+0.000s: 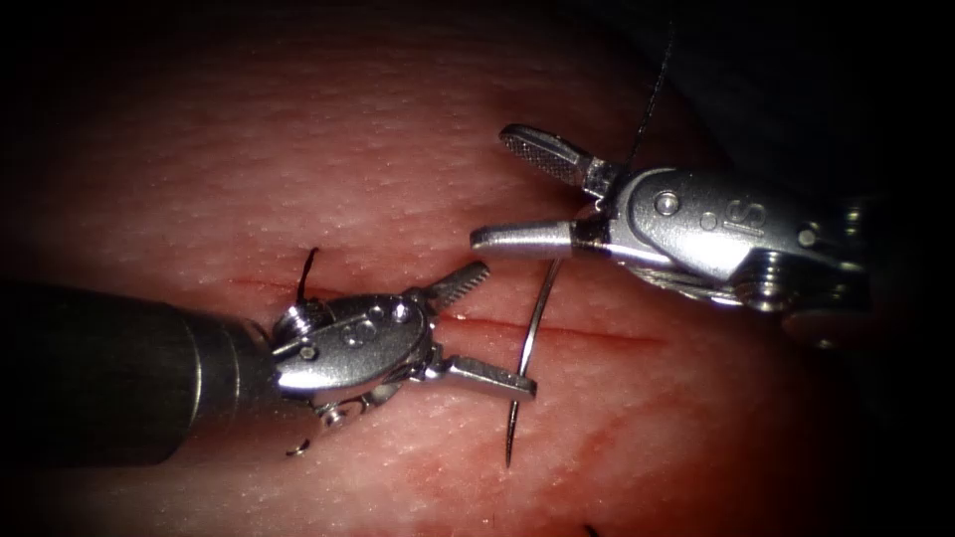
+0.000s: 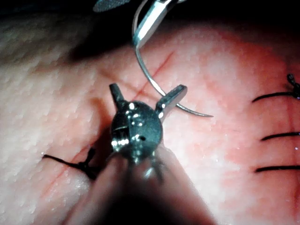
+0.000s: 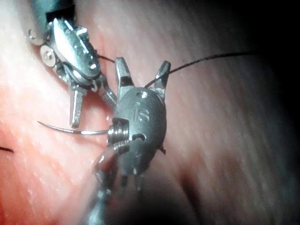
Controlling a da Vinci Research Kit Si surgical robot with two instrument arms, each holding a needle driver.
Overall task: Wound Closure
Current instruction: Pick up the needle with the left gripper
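On the tissue (image 1: 298, 149) I count three finished stitches (image 2: 280, 136), dark lines lying side by side and apart from one another; one carries a small knot at its end. Another knotted stitch (image 1: 306, 273) sits at the left end of the cut (image 1: 597, 333), its short tail standing up. Faint streaks of red fluid (image 1: 637, 418) lie near the cut's right end.

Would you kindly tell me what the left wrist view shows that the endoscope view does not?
Left wrist view: three dark stitches on the tissue. Endoscope view: the thread rising from the right pincer. Both: the left pincer and right pincer are open, holding nothing; the curved needle crosses the cut between them, its tip free above the tissue.
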